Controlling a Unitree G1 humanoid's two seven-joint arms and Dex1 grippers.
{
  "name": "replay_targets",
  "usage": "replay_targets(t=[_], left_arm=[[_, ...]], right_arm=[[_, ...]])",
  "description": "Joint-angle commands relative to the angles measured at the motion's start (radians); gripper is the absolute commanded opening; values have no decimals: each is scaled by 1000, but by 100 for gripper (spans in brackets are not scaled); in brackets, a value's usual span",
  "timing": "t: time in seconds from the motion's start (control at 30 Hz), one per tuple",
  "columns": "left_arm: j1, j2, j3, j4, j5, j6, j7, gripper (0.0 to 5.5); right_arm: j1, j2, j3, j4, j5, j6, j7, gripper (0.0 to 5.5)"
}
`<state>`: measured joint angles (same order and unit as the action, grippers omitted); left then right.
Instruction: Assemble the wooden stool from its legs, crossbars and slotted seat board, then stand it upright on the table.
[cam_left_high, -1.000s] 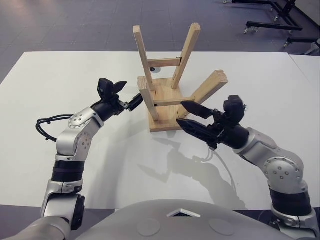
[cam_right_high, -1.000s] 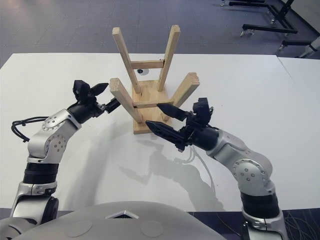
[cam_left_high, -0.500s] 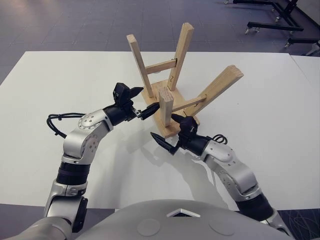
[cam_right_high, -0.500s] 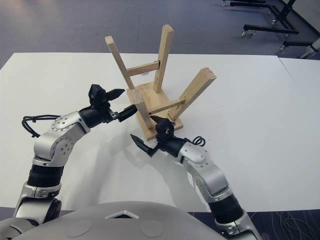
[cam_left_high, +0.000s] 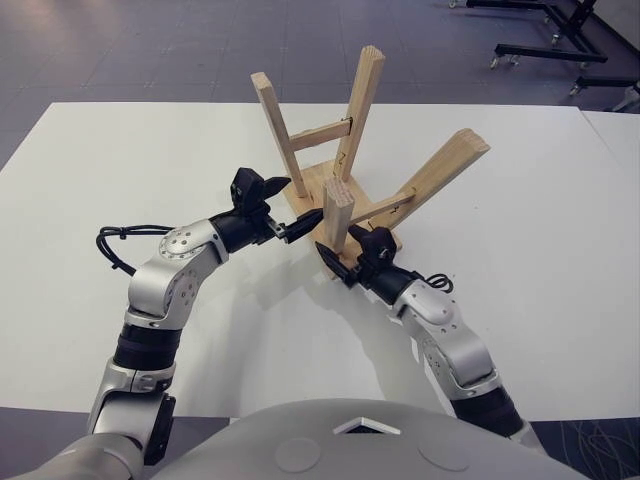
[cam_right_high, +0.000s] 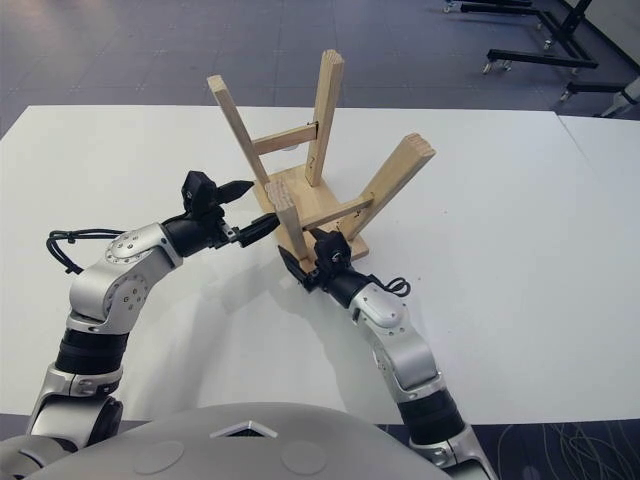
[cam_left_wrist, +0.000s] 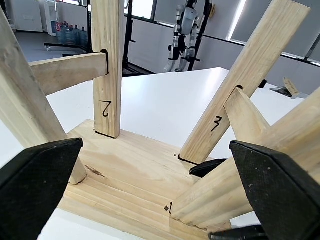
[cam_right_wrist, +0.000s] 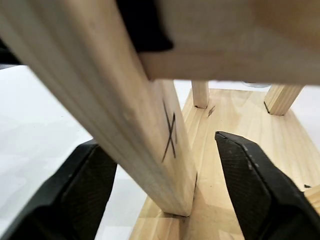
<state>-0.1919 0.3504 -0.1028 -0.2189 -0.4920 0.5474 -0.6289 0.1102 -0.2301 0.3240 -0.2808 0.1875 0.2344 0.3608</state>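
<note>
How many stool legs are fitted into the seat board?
4: back left leg, back right leg, front leg, and slanted leg on the right. None seem hidden.

Both eyes look down over the table (cam_left_high: 560, 250); wrist cameras hug the stool (cam_left_wrist: 135, 165).

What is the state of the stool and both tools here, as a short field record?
Stool: inverted on the table, seat board lowest, four legs up, crossbars fitted
Left tool: open, beside the nearest leg's upper end
Right tool: open, fingers either side of that leg's base, not clamped
Task status: assembled, not yet upright
</note>
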Motion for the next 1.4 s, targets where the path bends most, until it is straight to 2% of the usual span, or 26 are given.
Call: replay_targets(t=[0.03,0.3,0.4,0.53,0.77,0.93,1.17,1.3,1.4], left_arm=[[-18,-5,-3,10,10,3,-3,540],[-25,-5,3,21,12,-4,-8,540],[-27,-3,3,26,14,-8,-11,540],[3,51,99,-39,-73,25,-54,540],[86,235,261,-78,-234,69,-269,540],[74,303,180,0,-179,47,-392,540],[28,345,82,91,-121,24,-540,540],[12,354,78,156,-77,-23,-569,540],[37,360,127,149,-93,-46,-569,540]], right_arm=[[-22,-16,5,29,-67,-18,-2,285],[-23,2,11,62,-149,-61,-19,138],[-25,6,-3,74,-168,-83,-34,105],[-18,-22,-28,96,-142,-121,20,102],[-37,-152,-170,149,140,-124,375,102],[-80,-238,-195,161,296,-44,627,102],[-145,-257,-168,191,354,16,792,102],[-151,-274,-187,218,379,23,850,102],[-162,-307,-213,252,394,26,905,102]])
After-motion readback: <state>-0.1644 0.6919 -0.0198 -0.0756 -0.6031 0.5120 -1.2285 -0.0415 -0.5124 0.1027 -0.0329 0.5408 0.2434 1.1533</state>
